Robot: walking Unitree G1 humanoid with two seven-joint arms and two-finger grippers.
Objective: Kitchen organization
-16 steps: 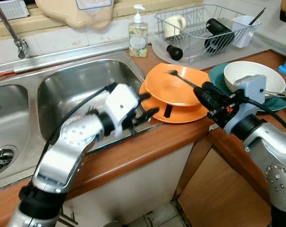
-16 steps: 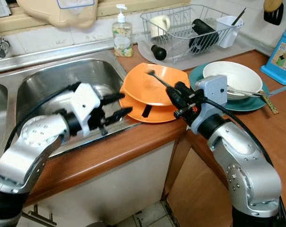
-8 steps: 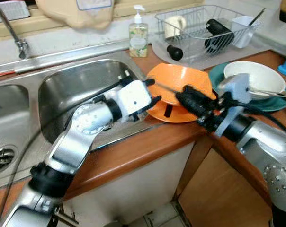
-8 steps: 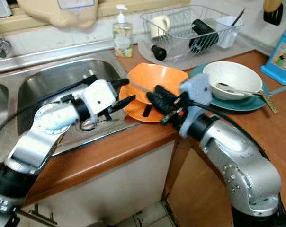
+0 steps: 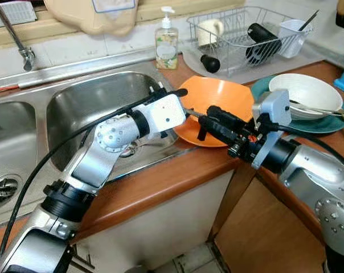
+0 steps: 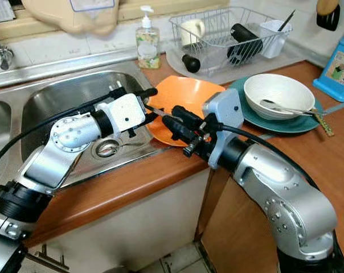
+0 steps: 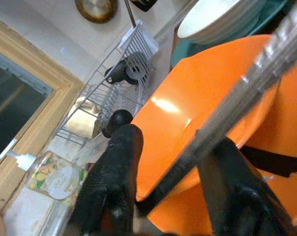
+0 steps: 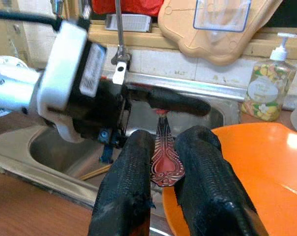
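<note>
Sink [image 5: 86, 108] is brushed stainless steel, dull sheen; tabletop [image 5: 160, 185] is smooth reddish wood with a satin finish. Orange plates [image 5: 223, 99] look like glossy plastic with highlights, white bowl [image 5: 306, 91] glazed and shiny, dish rack [image 5: 246, 25] thin bright wire. Spoon handle [image 8: 163, 157] is embossed polished metal; gripper fingers [image 8: 126, 191] are matt black with a ribbed rubbery texture.

A pump bottle of soap [image 5: 166, 42] stands at the back edge of the wooden counter [image 5: 160, 182], just beside the sink's far right corner. Behind it, a beige cutting board [image 5: 92, 14] leans on the window ledge. The tap [image 5: 15, 37] rises at the sink's back rim. A blue box [image 6: 337, 65] sits at the counter's far right edge.
</note>
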